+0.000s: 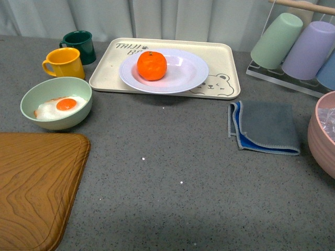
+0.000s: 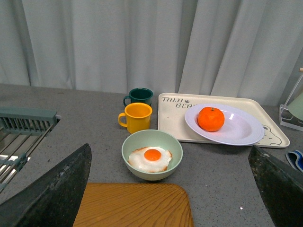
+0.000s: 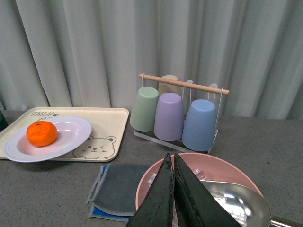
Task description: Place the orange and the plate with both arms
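The orange (image 1: 152,65) lies in the white plate (image 1: 188,73), left of its middle. The plate rests on the beige bear tray (image 1: 225,57) at the back of the grey table. Both also show in the left wrist view, the orange (image 2: 211,118) on the plate (image 2: 241,130), and in the right wrist view, the orange (image 3: 41,133) on the plate (image 3: 71,135). Neither arm shows in the front view. My left gripper (image 2: 170,189) is open and empty, well back from the tray. My right gripper (image 3: 171,161) is shut and empty, above a pink bowl (image 3: 227,172).
A pale green bowl (image 1: 36,99) with a fried egg, a yellow mug (image 1: 65,63) and a dark green mug (image 1: 79,44) stand left of the tray. A wooden board (image 1: 36,183) lies front left. A grey-blue cloth (image 1: 267,128), a cup rack (image 1: 293,42) and the pink bowl (image 1: 322,133) are at right.
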{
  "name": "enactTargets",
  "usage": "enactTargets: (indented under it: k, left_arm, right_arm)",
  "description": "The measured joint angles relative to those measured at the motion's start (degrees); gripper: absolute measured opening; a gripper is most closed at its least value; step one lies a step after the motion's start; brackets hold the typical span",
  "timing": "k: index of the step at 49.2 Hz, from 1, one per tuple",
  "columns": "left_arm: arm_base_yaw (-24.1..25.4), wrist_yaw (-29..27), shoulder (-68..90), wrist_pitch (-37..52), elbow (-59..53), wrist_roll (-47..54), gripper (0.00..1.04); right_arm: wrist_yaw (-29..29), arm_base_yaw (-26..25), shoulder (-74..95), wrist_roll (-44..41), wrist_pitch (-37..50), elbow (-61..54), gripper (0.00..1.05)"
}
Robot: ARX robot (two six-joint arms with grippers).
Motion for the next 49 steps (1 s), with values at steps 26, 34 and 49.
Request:
enactTargets:
  k: [26,34,49]
  left_arm:
    - [0.0,0.0,0.0,0.0,0.0,0.0,0.98]
    - [0.0,0.0,0.0,0.0,0.0,0.0,0.98]
    - [0.0,0.0,0.0,0.0,0.0,0.0,0.98]
  right_arm:
    - [0.0,0.0,-10.2,0.0,-10.0,0.0,0.01]
    - [-0.1,0.0,-16.1,0.0,-17.6,0.0,0.01]
    - [-0.2,0.0,-20.9,-0.1,-21.2,0.0,0.10]
